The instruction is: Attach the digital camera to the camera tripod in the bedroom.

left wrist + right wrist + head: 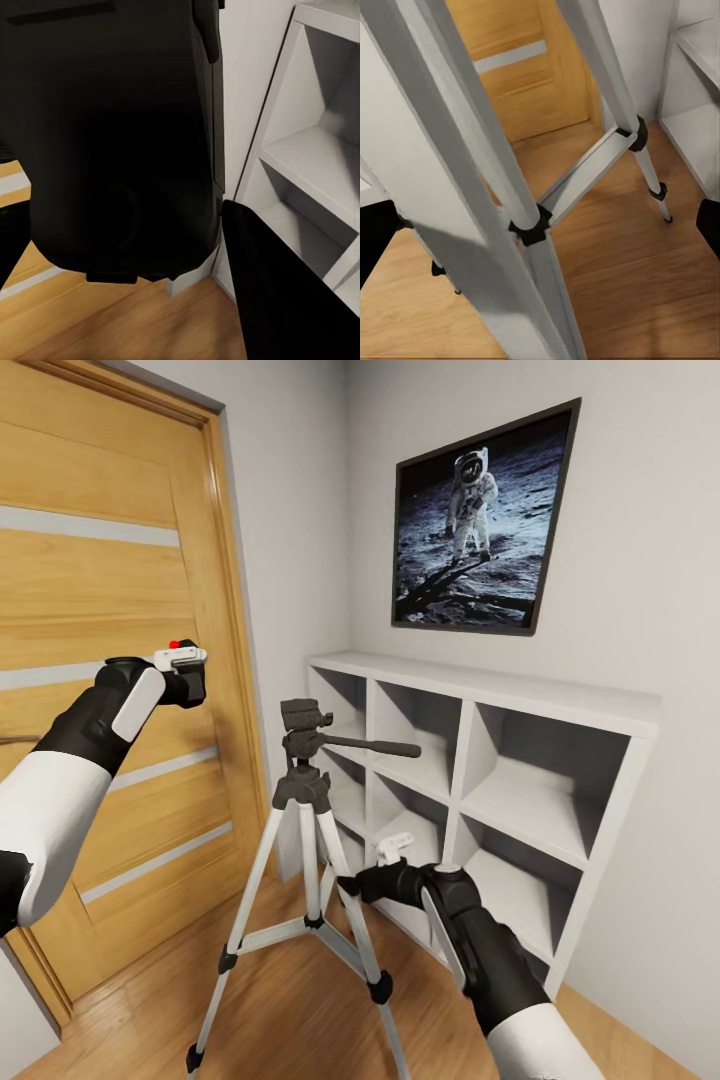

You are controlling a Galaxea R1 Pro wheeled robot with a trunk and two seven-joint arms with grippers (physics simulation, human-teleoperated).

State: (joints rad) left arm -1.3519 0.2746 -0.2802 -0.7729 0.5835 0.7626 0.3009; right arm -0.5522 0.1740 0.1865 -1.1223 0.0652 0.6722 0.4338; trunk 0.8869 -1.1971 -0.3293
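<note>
The digital camera (190, 686), small and black with a red button on top, is held up in front of the door, and my left gripper (186, 670) is shut on it. In the left wrist view its dark body (120, 142) sits between the fingers (277, 292). The camera tripod (303, 745) stands on the floor to the right of and below the camera, its black head and pan handle bare. Beside the tripod's upper legs, my right gripper (376, 866) is open. The right wrist view has the silver legs (495, 172) close up between the spread fingertips (375, 236).
A wooden door (100, 560) is on the left. A white cube shelf (500, 760) stands against the wall just behind the tripod and my right arm. An astronaut picture (480, 520) hangs above it. Light wood floor (290, 1010) spreads around the tripod's feet.
</note>
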